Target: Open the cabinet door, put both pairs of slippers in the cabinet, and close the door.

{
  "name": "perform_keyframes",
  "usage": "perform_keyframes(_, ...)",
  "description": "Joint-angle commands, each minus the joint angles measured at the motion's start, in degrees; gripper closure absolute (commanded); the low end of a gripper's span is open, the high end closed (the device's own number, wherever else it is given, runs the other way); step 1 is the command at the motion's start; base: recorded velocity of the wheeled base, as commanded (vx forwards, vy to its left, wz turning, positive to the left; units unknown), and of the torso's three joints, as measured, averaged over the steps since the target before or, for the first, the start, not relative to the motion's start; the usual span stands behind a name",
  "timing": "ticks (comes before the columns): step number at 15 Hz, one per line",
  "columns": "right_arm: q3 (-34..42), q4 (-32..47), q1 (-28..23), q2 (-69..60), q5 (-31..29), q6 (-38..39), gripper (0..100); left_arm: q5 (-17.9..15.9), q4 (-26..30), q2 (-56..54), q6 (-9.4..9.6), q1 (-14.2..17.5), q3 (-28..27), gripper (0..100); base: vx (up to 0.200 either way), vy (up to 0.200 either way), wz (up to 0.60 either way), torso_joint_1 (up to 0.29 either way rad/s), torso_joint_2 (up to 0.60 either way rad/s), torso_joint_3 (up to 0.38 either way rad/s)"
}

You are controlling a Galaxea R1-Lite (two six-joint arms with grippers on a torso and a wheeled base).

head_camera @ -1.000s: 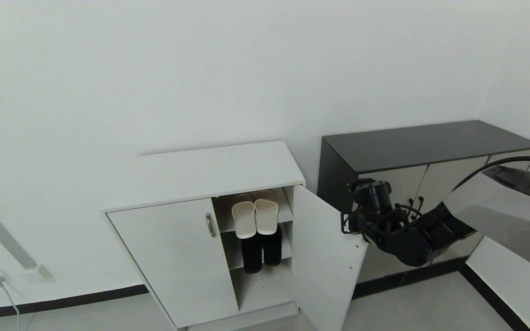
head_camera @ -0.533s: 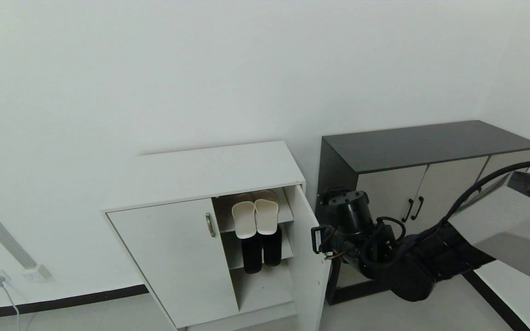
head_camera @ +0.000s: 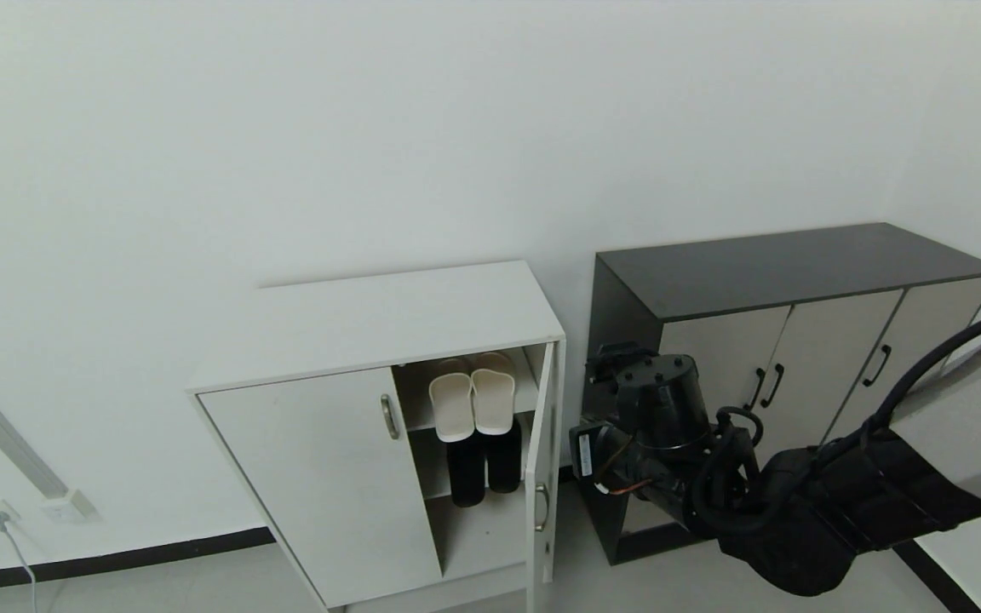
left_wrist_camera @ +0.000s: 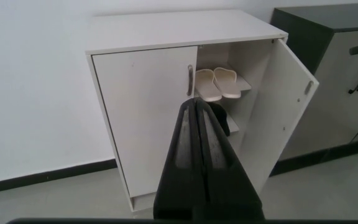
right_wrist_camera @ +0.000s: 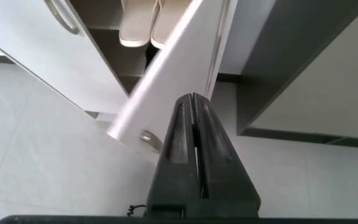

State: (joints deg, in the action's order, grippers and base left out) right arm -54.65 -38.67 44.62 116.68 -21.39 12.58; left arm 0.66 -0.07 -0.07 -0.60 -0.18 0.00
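The white cabinet (head_camera: 388, 317) has its right door (head_camera: 544, 409) partly open, the right gripper (right_wrist_camera: 194, 99), fingers pressed together on nothing, just beside the door's outer face, cream slippers (head_camera: 473, 400) on the upper shelf (left_wrist_camera: 243, 83), black slippers (head_camera: 484, 468) below them, and the left gripper (left_wrist_camera: 196, 104), likewise closed empty, out in front of the cabinet.

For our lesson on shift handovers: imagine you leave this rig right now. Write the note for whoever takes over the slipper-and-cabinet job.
Left gripper: jaws shut, empty, held out in front of the cabinet.
Right gripper: jaws shut, empty, close by the outer face of the right door; contact cannot be told.
White slippers on the top shelf, black slippers on the shelf below, both inside.
Done: door opened, both pairs stowed.
Left: the door stands partly open; push it shut.
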Motion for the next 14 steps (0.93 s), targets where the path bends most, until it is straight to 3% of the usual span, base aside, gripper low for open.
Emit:
perform_keyframes(1, 0.07, 0.00, 0.03, -0.13, 0.04, -0.01, 100, 0.04, -0.01, 0.07, -0.02, 0.01, 0.00, 100, 0.000, 0.000, 0.00, 0.000, 0.00, 0.000)
perform_keyframes(5, 0.33, 0.00, 0.56, 0.48, 0.04, -1.07, 100, 0.04, -0.01, 0.07, -0.11, 0.01, 0.00, 100, 0.000, 0.000, 0.00, 0.000, 0.00, 0.000)
perform_keyframes(11, 1.21, -0.18, 0.47, 0.92, 1.44, -1.07, 100, 0.04, -0.01, 0.07, -0.11, 0.01, 0.00, 100, 0.000, 0.000, 0.60, 0.002, 0.00, 0.001)
perform_keyframes(14, 1.39, -1.32, 0.03, 1.36, 1.36, -1.15, 100, 0.04, -0.01, 0.07, -0.11, 0.01, 0.00, 100, 0.000, 0.000, 0.00, 0.000, 0.00, 0.000)
